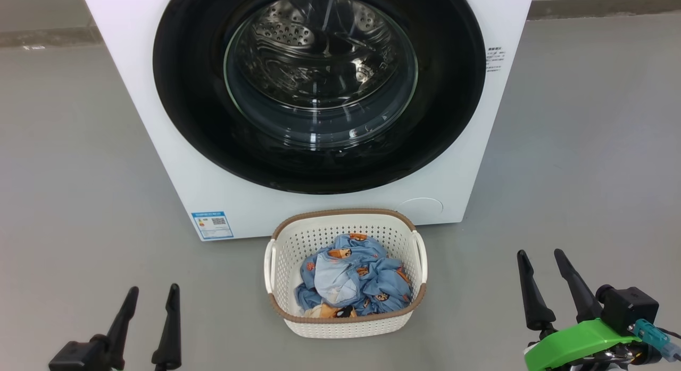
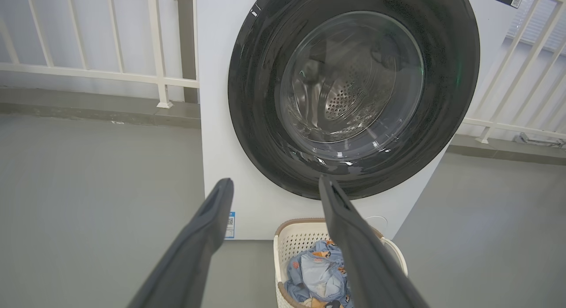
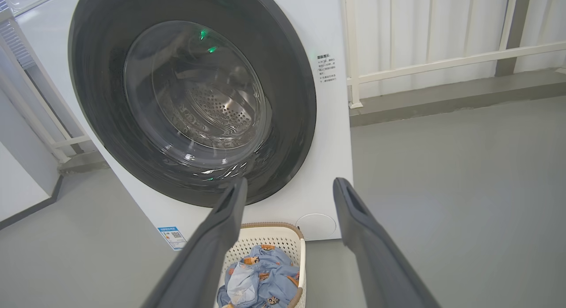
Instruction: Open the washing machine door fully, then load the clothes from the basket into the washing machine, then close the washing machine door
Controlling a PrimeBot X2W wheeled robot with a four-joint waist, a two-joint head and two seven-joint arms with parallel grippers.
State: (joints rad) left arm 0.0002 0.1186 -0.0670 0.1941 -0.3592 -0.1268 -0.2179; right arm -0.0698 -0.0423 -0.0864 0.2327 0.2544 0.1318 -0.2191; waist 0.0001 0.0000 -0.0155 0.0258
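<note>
The white washing machine (image 1: pixel 175 163) stands ahead of me on the grey floor. Its round door (image 1: pixel 186 94), with a glossy black rim and clear glass bowl, is shut flat against the front. The cream basket (image 1: pixel 282 243) sits on the floor right before the machine, holding the blue bear-print clothes (image 1: pixel 354 280). My left gripper (image 1: pixel 151 294) hangs open at the lower left, well left of the basket. Open too, my right gripper (image 1: pixel 542 256) is at the lower right. Both are empty. The wrist views show the door (image 2: pixel 256 78) (image 3: pixel 292 100) and basket (image 2: pixel 287 246) (image 3: pixel 274 235) beyond open fingers.
White railings (image 2: pixel 88 71) (image 3: pixel 420 65) run behind the machine on both sides, above a low grey kerb. A blue energy sticker (image 1: pixel 213 224) is low on the machine's front left. Grey floor spreads on both sides of the basket.
</note>
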